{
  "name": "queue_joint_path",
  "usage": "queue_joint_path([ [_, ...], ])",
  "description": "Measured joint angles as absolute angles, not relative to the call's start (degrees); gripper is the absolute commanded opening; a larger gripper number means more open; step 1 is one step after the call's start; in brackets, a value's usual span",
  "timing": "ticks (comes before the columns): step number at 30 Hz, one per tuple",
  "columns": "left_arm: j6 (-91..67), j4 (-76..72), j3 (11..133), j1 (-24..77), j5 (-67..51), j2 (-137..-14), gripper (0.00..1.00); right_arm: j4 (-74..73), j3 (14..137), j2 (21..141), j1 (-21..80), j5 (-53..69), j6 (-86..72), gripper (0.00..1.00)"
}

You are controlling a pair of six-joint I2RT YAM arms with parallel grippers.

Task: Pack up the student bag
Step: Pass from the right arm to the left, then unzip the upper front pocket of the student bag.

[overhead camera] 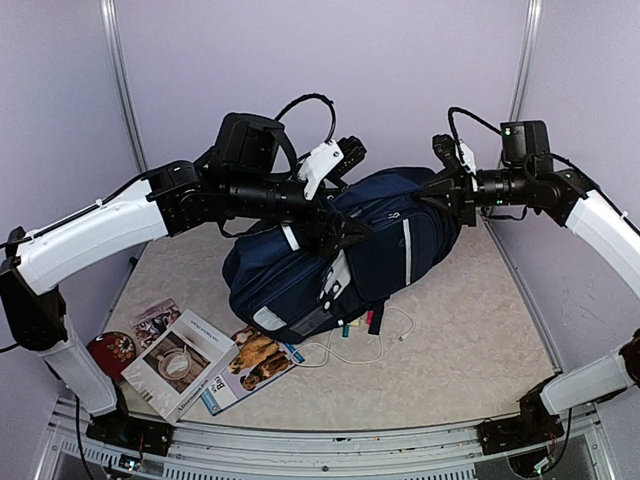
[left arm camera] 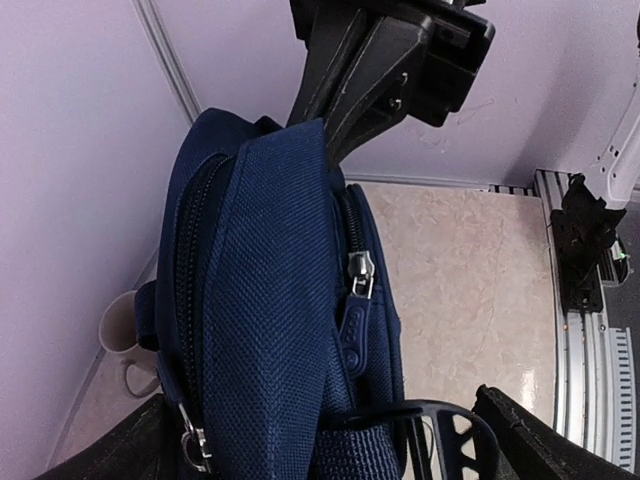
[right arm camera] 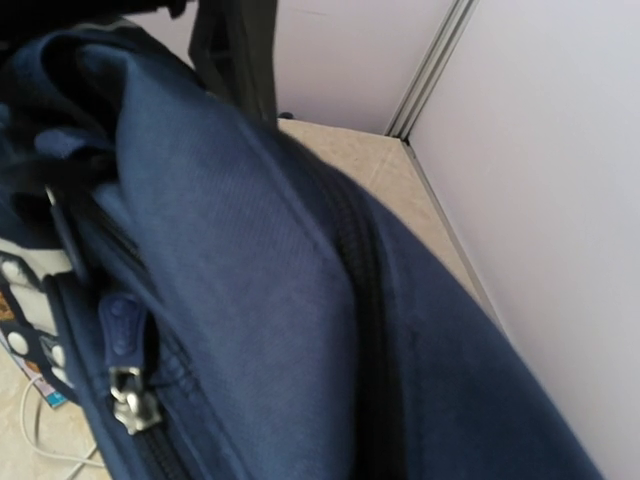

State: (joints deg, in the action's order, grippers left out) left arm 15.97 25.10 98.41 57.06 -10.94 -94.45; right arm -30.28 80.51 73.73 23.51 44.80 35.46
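The student bag [overhead camera: 370, 250], navy with white stripes, leans on the table with its top raised between both arms. My left gripper [overhead camera: 345, 232] is on its upper front. In the left wrist view the bag [left arm camera: 270, 300] fills the gap between my fingers [left arm camera: 540, 440], which are still wide open around it. My right gripper [overhead camera: 440, 190] clamps the bag's top edge, and it also shows in the left wrist view [left arm camera: 325, 125]. The right wrist view shows mostly bag fabric [right arm camera: 260, 280] and a zipper pull [right arm camera: 128, 395]; its own fingers are hidden.
Booklets [overhead camera: 180, 365] and a dog picture book [overhead camera: 255, 358] lie at the front left beside a red round item [overhead camera: 112, 350]. A white cable [overhead camera: 375, 345] and pens [overhead camera: 345, 325] lie under the bag's front. A white mug [left arm camera: 125, 335] stands behind the bag by the wall.
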Motion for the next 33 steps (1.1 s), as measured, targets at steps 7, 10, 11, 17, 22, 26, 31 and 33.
queue_joint_path([
  [7, 15.88, 26.35, 99.42, 56.51, -5.56, -95.57, 0.29, -30.30, 80.73, 74.04, 23.51, 45.01, 36.12, 0.00],
  [10, 15.59, 24.23, 97.17, 55.61, -8.14, -94.30, 0.00, -30.09, 80.73, 74.04, 23.51, 44.99, 36.03, 0.00],
  [11, 15.53, 23.29, 96.05, 55.53, -9.02, -93.69, 0.00, -29.85, 80.73, 74.04, 23.53, 44.97, 35.83, 0.00],
  [17, 13.10, 17.91, 88.71, 54.96, -11.35, -89.06, 0.00, -24.62, 80.71, 74.65, 24.80, 43.35, 27.88, 0.39],
  [22, 8.49, 14.96, 86.11, 53.60, -9.52, -87.48, 0.00, -16.97, 80.01, 73.10, 25.19, 34.85, 18.63, 0.56],
  [26, 5.28, 14.02, 85.52, 52.95, -7.70, -87.02, 0.00, -12.64, 77.80, 68.10, 28.60, 26.89, 14.09, 0.55],
  [31, 3.16, 13.69, 85.43, 52.93, -7.40, -86.98, 0.00, -8.34, 75.22, 62.33, 45.23, 16.69, 14.28, 0.48],
  [33, 2.61, 13.67, 85.43, 52.93, -7.40, -86.98, 0.00, -7.73, 75.20, 63.02, 52.27, 10.37, 16.27, 0.47],
])
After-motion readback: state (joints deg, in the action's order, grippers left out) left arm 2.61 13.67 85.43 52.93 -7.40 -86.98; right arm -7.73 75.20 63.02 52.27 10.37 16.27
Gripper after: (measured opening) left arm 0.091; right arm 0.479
